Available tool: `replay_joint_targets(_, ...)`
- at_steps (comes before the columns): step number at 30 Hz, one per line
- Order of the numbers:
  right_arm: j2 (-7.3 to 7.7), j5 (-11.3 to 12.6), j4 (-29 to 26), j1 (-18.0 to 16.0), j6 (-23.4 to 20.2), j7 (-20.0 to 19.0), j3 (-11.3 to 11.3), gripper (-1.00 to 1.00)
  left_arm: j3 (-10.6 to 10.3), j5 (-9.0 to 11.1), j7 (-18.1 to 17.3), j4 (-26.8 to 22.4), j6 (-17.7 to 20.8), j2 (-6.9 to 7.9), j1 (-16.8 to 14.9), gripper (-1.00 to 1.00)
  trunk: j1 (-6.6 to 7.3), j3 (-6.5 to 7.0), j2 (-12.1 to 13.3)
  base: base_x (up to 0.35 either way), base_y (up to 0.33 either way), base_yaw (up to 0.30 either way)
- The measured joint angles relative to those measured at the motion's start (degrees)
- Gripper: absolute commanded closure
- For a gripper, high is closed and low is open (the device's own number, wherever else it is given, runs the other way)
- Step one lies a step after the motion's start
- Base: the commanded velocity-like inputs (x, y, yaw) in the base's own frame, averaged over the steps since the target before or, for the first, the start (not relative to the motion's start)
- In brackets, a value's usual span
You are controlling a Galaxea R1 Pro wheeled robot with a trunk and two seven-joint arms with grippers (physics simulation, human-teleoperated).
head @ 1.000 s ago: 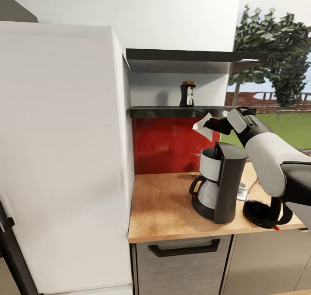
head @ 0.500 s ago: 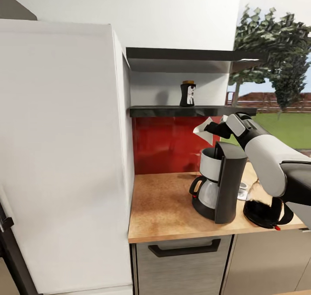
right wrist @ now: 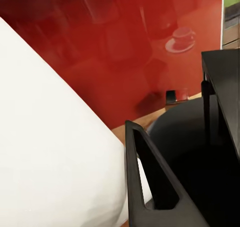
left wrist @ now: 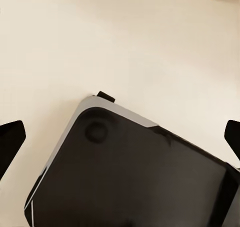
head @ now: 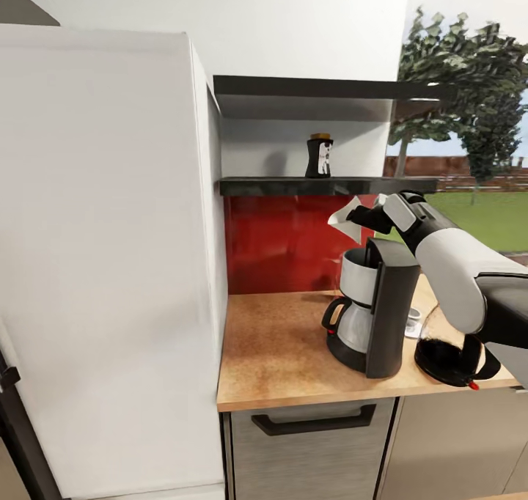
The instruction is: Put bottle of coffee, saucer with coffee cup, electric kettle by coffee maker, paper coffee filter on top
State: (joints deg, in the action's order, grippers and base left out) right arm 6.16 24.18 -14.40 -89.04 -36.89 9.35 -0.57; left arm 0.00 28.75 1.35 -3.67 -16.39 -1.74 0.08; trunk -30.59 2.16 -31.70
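The black and grey coffee maker (head: 372, 308) stands on the wooden countertop (head: 279, 353). Just above its grey basket, my right gripper (head: 358, 219) is shut on a white paper coffee filter (head: 343, 218). In the right wrist view the filter (right wrist: 50, 152) lies against a black finger (right wrist: 150, 187), over the coffee maker's open top (right wrist: 190, 142). The dark bottle of coffee (head: 319, 156) stands on the shelf (head: 293, 187). To the right of the coffee maker sits the electric kettle (head: 449, 355), with a saucer (head: 413, 324) partly hidden behind it. My left gripper (left wrist: 120, 139) is open, pointing down.
A tall white fridge (head: 110, 265) stands against the counter's left end. The red backsplash (head: 282, 243) closes the back, with an upper shelf board (head: 315, 89) above. A drawer with a black handle (head: 314, 421) is under the counter. Below my left gripper is a dark grey panel (left wrist: 135, 177).
My right wrist has dropped slightly and the filter has tilted a little over the coffee maker. The head view has shifted a touch. Nothing else has moved.
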Motion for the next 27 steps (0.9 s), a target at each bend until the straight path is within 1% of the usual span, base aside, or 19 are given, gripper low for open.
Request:
replay_joint_targets(3,-0.08,-0.9,0.0,0.0,0.1,0.0,0.1,1.0,0.0,0.0,0.0,0.0,0.0,0.0,0.0,-1.0,-0.66,-0.54,-1.2,0.0,0.0,0.0)
replay_joint_targets(14,0.11,-1.1,0.0,0.0,1.3,-0.1,0.1,1.0,0.0,0.0,0.0,0.0,0.0,0.0,0.0,-1.0,-3.07,-2.49,-5.6,0.0,0.0,0.0)
replay_joint_targets(17,0.32,-1.2,0.2,0.0,2.3,-1.9,0.1,1.0,0.0,0.0,0.0,0.1,0.0,0.0,0.0,-1.0,-3.73,-2.98,-6.8,0.0,0.0,0.0)
replay_joint_targets(20,0.41,-1.4,1.7,0.0,4.2,-3.8,0.1,1.0,0.0,0.0,0.0,0.1,0.0,0.0,0.0,-1.0,-4.39,-3.51,-8.0,0.0,0.0,0.0)
replay_joint_targets(25,0.43,-1.5,2.4,0.0,5.0,-4.5,0.1,1.0,-0.1,-0.1,0.0,0.1,0.0,0.0,0.0,-1.0,-5.49,-4.41,-10.0,0.0,0.0,0.0)
replay_joint_targets(27,0.54,-1.5,2.5,0.0,5.1,-4.6,0.1,1.0,-0.1,-0.1,0.0,0.1,-0.1,0.0,0.0,-1.0,-5.5,-4.41,-10.0,0.0,0.0,0.0)
